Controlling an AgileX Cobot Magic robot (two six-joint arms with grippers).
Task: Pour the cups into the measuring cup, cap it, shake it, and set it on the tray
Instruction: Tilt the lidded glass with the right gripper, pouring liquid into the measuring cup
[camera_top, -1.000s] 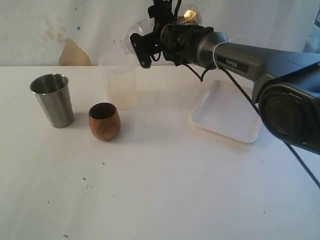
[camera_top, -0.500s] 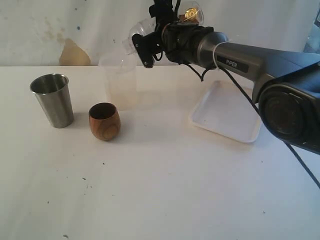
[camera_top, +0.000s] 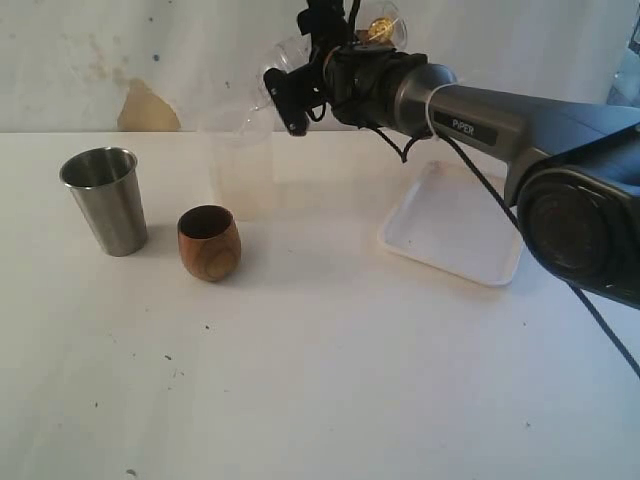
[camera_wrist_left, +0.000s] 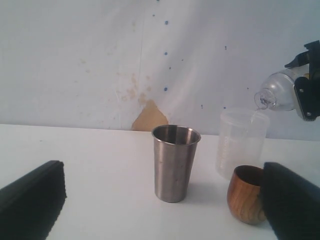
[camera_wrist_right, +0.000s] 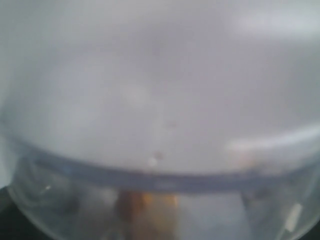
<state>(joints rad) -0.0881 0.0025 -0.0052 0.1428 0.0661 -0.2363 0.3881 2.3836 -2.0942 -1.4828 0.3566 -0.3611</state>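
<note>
The steel tumbler (camera_top: 105, 200) and the brown wooden cup (camera_top: 209, 242) stand upright at the left of the table. Behind them stands the clear measuring cup (camera_top: 240, 160), uncapped. My right gripper (camera_top: 287, 88) hangs just above its rim, shut on a clear bottle (camera_top: 275, 60) tipped mouth-down over it. In the left wrist view the bottle (camera_wrist_left: 277, 94) lets a thin stream fall into the measuring cup (camera_wrist_left: 241, 142). In the right wrist view the bottle (camera_wrist_right: 160, 125) is a blur that hides the jaws. My left gripper (camera_wrist_left: 162, 212) is open, with the tumbler (camera_wrist_left: 175, 162) ahead and the wooden cup (camera_wrist_left: 246, 194) by one finger. The white tray (camera_top: 455, 225) lies at the right.
A white wall with a brown patch (camera_top: 148, 108) closes off the back of the table. The right arm (camera_top: 500, 120) stretches over the tray from the right. The left arm does not show in the exterior view.
The right gripper with the bottle has barely moved. The cups and the tray have not moved.
</note>
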